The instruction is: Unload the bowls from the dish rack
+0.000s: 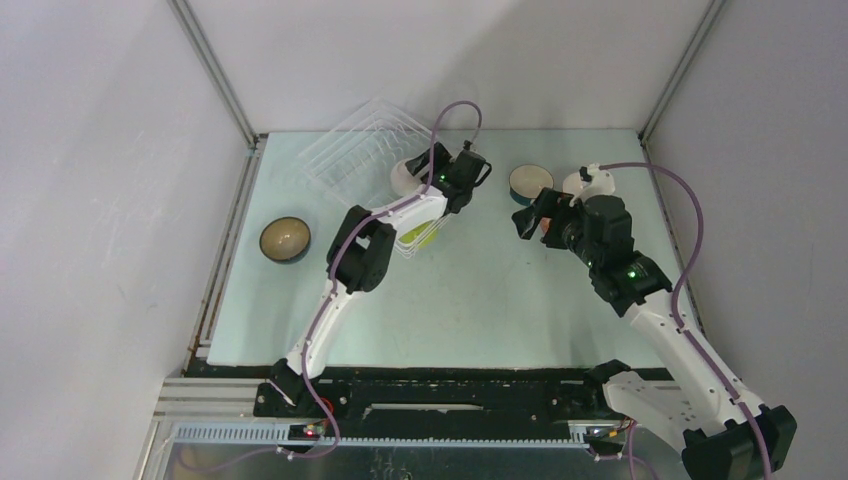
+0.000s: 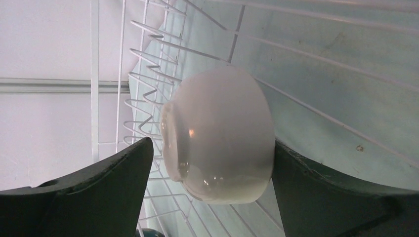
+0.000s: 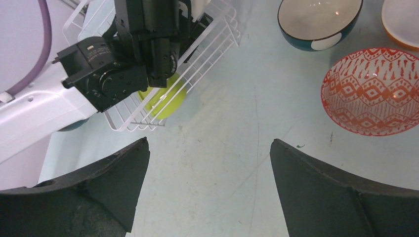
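Observation:
The white wire dish rack [image 1: 350,150] stands at the back left. A white bowl [image 2: 222,138] sits on edge among its wires, and my left gripper [image 2: 212,143] straddles it, open: the right finger [image 2: 316,192] touches the rim and the left finger [image 2: 113,187] stands a little off the base. In the top view that white bowl [image 1: 406,177] shows beside the left gripper [image 1: 428,165]. A lime green bowl [image 3: 165,98] is also in the rack [image 3: 207,44]. My right gripper [image 3: 210,143] hangs open over bare table, holding nothing.
A dark bowl [image 1: 285,240] sits on the table at the left. Near the right gripper [image 1: 525,212] stand a dark blue bowl [image 3: 318,22], a red-orange patterned bowl [image 3: 373,91] and an orange-sided bowl [image 3: 402,19]. Enclosure walls rise close behind the rack.

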Tool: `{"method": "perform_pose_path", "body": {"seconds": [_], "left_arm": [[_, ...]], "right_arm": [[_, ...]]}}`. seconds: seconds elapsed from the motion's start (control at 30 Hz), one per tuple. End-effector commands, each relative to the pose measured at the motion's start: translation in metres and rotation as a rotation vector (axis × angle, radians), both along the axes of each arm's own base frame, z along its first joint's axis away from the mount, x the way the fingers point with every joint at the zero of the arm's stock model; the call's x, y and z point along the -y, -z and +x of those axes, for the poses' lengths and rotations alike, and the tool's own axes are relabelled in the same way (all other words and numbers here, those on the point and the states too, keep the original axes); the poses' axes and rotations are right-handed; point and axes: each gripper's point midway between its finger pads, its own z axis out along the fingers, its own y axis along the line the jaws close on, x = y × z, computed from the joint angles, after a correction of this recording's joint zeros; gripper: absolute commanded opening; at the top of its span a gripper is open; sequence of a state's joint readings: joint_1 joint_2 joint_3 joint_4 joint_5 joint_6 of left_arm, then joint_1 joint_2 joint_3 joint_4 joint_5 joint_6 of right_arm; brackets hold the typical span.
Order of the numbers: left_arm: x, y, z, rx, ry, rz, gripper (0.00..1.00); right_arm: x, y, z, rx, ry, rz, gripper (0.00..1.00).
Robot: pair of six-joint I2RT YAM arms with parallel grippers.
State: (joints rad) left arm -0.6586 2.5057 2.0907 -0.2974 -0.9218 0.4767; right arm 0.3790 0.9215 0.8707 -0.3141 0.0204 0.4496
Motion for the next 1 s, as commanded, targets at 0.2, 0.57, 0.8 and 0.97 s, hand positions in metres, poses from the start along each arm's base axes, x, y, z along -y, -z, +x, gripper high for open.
{"method": "perform_pose_path", "body": {"seconds": [0.2,0.57,0.8,0.97], "left_arm": [[-0.01,-0.047,-0.007,0.127,-0.059,0.024,0.85],[-0.013,-0.054,-0.012,0.161,-0.077,0.044,0.76],[-0.015,-0.059,-0.014,0.178,-0.086,0.055,0.73],[-0.016,-0.059,-0.016,0.196,-0.095,0.061,0.71]], "right_arm": [[0.004,-0.027,0.002,0.072,0.006,0.0,0.99],[0.005,-0.026,0.001,0.066,0.011,-0.004,1.0],[0.006,-0.025,0.001,0.065,0.014,-0.006,1.0],[0.005,-0.025,0.001,0.062,0.012,-0.006,1.0]]}}
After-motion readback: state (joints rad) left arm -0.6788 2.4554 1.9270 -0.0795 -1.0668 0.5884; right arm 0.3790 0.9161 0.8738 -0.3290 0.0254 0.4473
